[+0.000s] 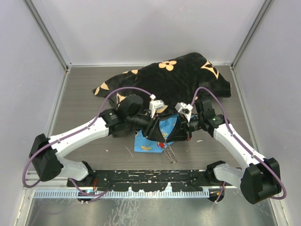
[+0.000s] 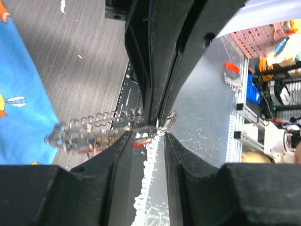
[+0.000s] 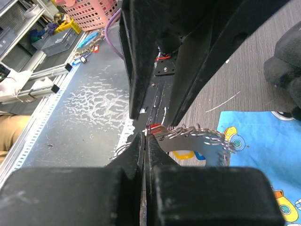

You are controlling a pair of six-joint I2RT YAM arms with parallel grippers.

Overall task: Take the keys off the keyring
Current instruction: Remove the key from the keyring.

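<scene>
We see a grey wood-grain surface (image 1: 84,94). At its far side lies a black cloth (image 1: 188,80) patterned with tan flowers and diamonds. Nearer lies a bright blue cloth (image 1: 146,142) printed with small yellow and white cartoon figures. The keyring (image 2: 94,129) is silvery, and the keys (image 3: 183,154) show red and yellow heads. The left end effector (image 2: 157,136) and right end effector (image 3: 144,136) are black, and the cables (image 1: 117,92) are purple.

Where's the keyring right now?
Top view, centre of the table: the keyring runs from the right gripper, shut on it, toward the near edge, beside the blue cloth.
</scene>
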